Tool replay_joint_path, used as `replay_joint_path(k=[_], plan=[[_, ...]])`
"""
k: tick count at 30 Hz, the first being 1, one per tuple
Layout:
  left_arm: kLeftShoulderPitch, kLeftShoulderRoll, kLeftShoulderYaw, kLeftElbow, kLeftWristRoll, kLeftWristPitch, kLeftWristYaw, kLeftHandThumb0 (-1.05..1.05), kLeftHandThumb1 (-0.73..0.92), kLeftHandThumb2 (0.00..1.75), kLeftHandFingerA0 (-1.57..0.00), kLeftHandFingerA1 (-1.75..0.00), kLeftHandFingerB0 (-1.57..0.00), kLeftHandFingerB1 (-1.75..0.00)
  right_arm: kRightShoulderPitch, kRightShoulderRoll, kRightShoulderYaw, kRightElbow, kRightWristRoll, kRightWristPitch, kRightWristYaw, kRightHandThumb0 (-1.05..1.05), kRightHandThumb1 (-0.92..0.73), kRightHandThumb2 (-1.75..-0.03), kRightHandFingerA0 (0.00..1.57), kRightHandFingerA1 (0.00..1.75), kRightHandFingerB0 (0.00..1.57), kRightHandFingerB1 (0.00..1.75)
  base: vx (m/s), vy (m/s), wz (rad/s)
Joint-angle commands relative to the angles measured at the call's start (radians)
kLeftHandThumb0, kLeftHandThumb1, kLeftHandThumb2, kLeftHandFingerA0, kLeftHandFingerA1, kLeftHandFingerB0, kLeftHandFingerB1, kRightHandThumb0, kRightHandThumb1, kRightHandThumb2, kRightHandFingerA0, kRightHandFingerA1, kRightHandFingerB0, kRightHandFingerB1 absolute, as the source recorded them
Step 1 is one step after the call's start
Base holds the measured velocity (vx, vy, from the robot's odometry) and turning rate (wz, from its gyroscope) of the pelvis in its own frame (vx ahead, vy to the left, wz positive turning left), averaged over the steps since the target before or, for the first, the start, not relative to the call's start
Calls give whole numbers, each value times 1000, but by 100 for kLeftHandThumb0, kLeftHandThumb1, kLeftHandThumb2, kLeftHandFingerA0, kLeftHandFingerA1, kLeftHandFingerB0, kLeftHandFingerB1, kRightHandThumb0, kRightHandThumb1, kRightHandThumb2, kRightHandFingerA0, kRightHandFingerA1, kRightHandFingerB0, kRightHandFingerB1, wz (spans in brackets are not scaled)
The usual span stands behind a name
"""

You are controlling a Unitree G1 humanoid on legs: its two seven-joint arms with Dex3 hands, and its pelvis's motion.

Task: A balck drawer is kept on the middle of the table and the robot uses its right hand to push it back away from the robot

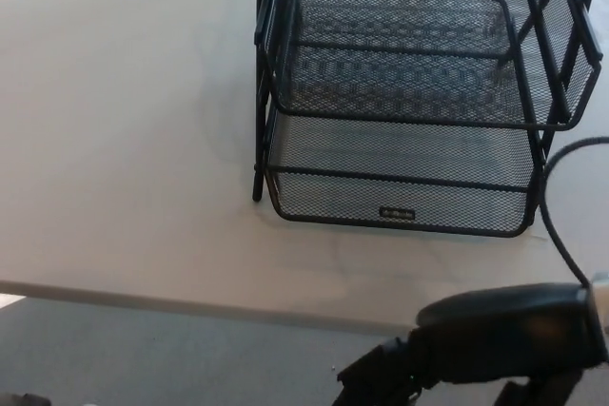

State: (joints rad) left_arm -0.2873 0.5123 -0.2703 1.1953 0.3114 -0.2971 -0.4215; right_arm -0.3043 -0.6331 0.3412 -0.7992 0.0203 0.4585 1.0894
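Observation:
A black wire-mesh drawer rack [409,92] stands on the pale table, toward the upper right of the head view. Its lowest tray [400,199] sticks out toward me, with a small label on its front wall. My right hand [476,344] is at the bottom right, below the table's near edge and well clear of the tray. The fingers [376,377] hang loosely apart and hold nothing. A bit of the left hand shows at the bottom left corner.
The table's bare pale top [124,140] spreads to the left of the rack. Its near edge [190,303] runs across the lower picture, with grey floor [143,358] below. A black cable [561,197] curves by the rack's right side.

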Motion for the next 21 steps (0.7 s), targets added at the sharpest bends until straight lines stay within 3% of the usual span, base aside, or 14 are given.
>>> replay_joint_path(k=[1,7,10,12,15,20,21], plan=[[9,20,3,3,9,-14,-5,-56,71,62,-47,-38,-34,-33,169,-86,-122,-96,106,-48,14,-51,-79,-64,46,41,32,34,0,0,0],[4,20,-3,6,18,-9,4,-57,71,63,-47,-38,-33,-33,302,-106,-152,-15,85,-109,-29,-52,-78,-64,46,41,34,35,0,0,0],[5,22,1,2,13,-8,-1,-56,71,63,-48,-38,-34,-33,406,-114,-108,202,-88,-208,-149,-54,-78,-64,47,40,35,34,0,0,0],[6,23,1,2,12,-10,-1,-56,71,63,-48,-38,-34,-33,417,-112,-102,237,-111,-230,-169,-54,-78,-64,47,40,35,34,0,0,0],[5,23,2,3,12,-8,-1,-56,71,62,-48,-38,-34,-33,453,-111,-63,362,-239,-220,-283,-52,-78,-64,46,39,34,33,0,0,0],[6,24,3,2,11,-8,1,-56,71,62,-48,-38,-34,-33,461,-108,-47,420,-291,-231,-335,-51,-78,-64,46,39,33,33,0,0,0],[4,22,5,7,8,-5,0,-55,74,62,-50,-38,-35,-33,465,-102,-21,487,-371,-197,-413,-51,-76,-63,47,40,33,33,0,0,0]])
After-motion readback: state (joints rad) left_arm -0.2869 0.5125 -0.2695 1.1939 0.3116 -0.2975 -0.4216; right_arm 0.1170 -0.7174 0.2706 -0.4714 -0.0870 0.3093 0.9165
